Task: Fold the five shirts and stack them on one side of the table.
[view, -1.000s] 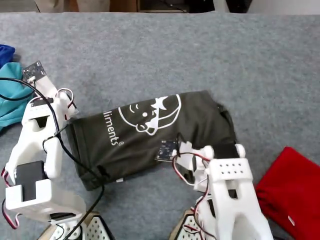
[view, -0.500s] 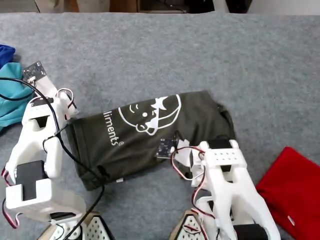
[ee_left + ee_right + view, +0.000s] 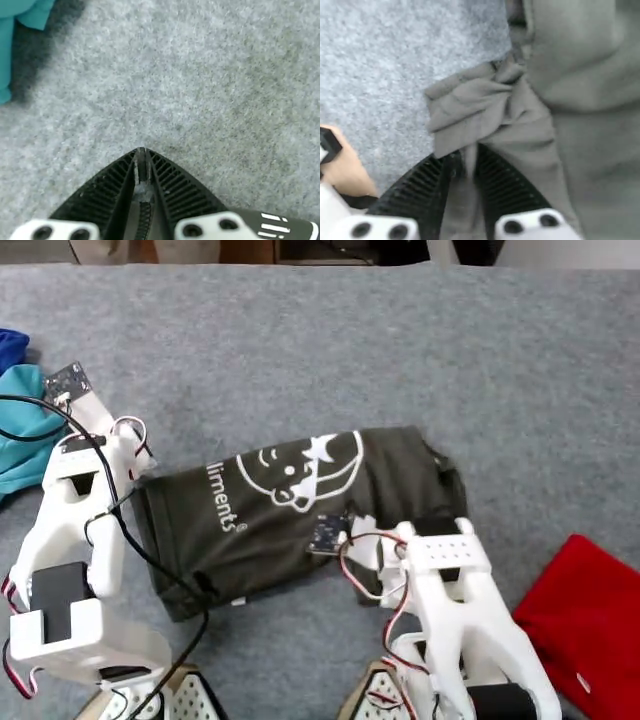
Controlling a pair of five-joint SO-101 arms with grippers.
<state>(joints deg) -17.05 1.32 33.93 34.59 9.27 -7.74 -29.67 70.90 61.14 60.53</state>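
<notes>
A dark olive shirt (image 3: 290, 510) with a white print lies partly folded in the middle of the grey table. The right arm (image 3: 440, 560) stands over the shirt's near right corner. In the right wrist view my right gripper (image 3: 468, 162) is shut on a bunched fold of the olive shirt (image 3: 580, 100) at its edge. The left arm (image 3: 80, 500) stands just beside the shirt's left edge. My left gripper (image 3: 141, 152) is shut with nothing in it, pointing down at bare grey felt.
A red shirt (image 3: 585, 615) lies at the near right. A teal shirt (image 3: 20, 440) and a blue cloth (image 3: 10, 345) sit at the left edge; the teal shirt (image 3: 20, 15) also shows beyond the left gripper. The table's far half (image 3: 330, 340) is bare felt.
The right arm has shifted slightly left and farther onto the shirt's near right corner, and the cloth there has bunched a little. The left arm has not moved.
</notes>
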